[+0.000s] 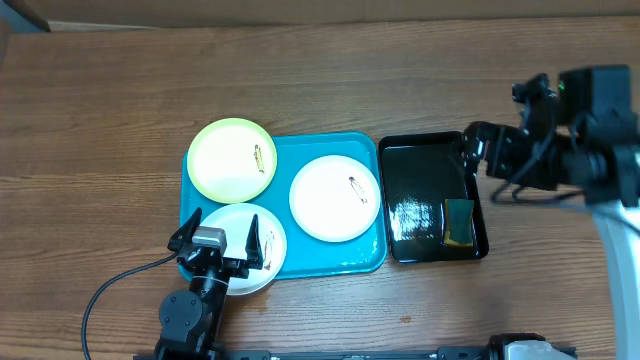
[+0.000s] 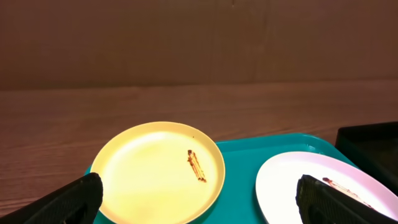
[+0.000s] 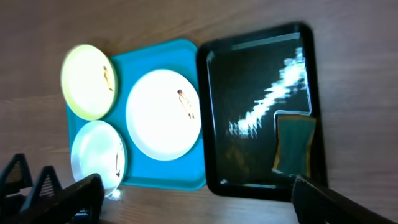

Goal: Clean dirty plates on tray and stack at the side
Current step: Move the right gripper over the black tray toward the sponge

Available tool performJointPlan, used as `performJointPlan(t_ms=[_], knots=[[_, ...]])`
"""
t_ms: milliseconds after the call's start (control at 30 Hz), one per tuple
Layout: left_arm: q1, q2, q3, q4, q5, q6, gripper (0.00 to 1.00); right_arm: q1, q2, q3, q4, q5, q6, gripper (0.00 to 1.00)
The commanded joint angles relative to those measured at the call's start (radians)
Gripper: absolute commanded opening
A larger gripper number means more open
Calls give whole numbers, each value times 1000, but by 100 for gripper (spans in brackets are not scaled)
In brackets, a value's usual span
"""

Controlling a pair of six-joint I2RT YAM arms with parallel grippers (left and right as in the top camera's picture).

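My left fingers (image 1: pixel 252 243) stand wide apart right above the near white plate (image 1: pixel 270 255) on the turquoise tray (image 1: pixel 292 150), so this arm is nearer, while my right fingers (image 1: pixel 471 143), also apart, hang by the far corner of the black tray (image 1: pixel 430 137).

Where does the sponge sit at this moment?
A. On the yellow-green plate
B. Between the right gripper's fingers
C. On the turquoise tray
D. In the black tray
D: the sponge lies inside the black tray, near one corner by its rim, with nothing gripping it.
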Motion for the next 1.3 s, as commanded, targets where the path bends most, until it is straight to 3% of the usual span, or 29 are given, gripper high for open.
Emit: performJointPlan(t_ms=[0,33,100,133,167,233,267,633,900,967,1067,1267], knots=[[-3,-7,-3,2,-2,14,100,6,105,24,-13,-14,10,22],[-3,-7,-3,2,-2,14,100,6,146,20,-23,22,56,4],[-3,-7,-3,2,-2,14,100,7,187,8,-25,98,110,4],[-3,-7,-3,2,-2,14,100,7,206,2,-25,141,138,11],[-3,-7,-3,2,-2,14,100,7,222,-5,-25,169,158,32],[-3,-7,-3,2,-2,14,100,7,247,-23,-15,183,161,61],[-3,-7,-3,2,-2,14,100,7,259,-33,-9,183,161,64],[-3,-7,-3,2,-2,14,100,62,307,-228,47,200,237,66],[-3,-7,-3,2,-2,14,100,97,307,-470,290,295,330,66],[-3,-7,-3,2,-2,14,100,96,307,-516,357,305,330,69],[-3,-7,-3,2,-2,14,100,97,307,-565,427,373,329,84],[-3,-7,-3,2,-2,14,100,97,307,-600,495,443,329,84]])
